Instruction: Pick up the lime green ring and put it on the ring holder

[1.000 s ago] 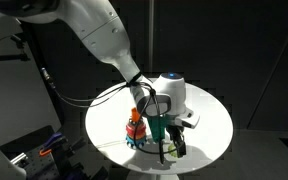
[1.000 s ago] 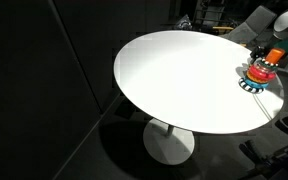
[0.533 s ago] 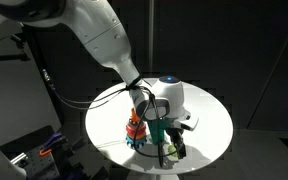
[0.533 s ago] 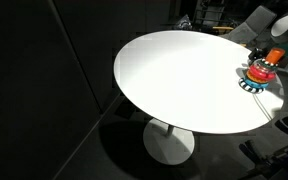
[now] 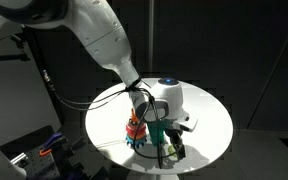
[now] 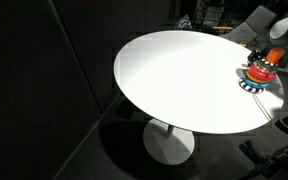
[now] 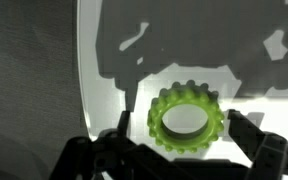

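In the wrist view my gripper (image 7: 182,120) stands with its jaws wide apart and nothing clamped. The lime green ring (image 7: 188,120) lies flat on the white table (image 7: 106,100) between my fingers (image 7: 246,135), roughly centred and touching neither. The ring is thin and low, with a scalloped edge. If I close before I am low enough, the pads could ride over its top and flick it out sideways. If I go too deep, the tips would jam against the table. Closing off-centre would slide the ring before it is pinned, and a tilted grip would make it awkward to seat on the stack. In an exterior view my gripper (image 5: 170,148) hangs low over the table's near edge, just beside the ring holder (image 5: 136,130). My own wrist hides the ring from that angle, so I cannot tell how much room I have on the holder's side. A finger drifting that way on the descent or the lift could clip the holder's base and shove the whole toy. In an exterior view from across the table (image 6: 174,80), the ring holder (image 6: 257,75) stands close to the rim, so I judge a hard knock could send it over. I can make out only part of my gripper there.
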Motion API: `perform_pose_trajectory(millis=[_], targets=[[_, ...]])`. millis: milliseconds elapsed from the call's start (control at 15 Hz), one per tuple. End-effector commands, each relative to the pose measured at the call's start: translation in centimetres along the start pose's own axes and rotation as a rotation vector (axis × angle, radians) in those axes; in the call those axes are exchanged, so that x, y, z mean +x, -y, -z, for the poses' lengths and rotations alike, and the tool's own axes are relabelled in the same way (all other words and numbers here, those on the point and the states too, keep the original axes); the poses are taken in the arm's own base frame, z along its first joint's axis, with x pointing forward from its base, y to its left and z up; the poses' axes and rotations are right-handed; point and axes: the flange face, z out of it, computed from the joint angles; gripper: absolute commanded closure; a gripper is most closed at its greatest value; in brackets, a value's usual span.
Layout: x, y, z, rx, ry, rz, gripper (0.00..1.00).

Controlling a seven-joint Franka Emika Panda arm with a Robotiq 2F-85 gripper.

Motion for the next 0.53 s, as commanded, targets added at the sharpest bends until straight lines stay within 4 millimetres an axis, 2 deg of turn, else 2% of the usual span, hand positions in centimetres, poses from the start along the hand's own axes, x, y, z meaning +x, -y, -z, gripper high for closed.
perform_pose_trajectory(millis=[0, 467], targets=[[0.14, 0.20, -0.09, 0.010, -0.011, -0.026, 0.00], [-0.01, 0.35, -0.48, 0.028, -0.007, -0.036, 0.00]])
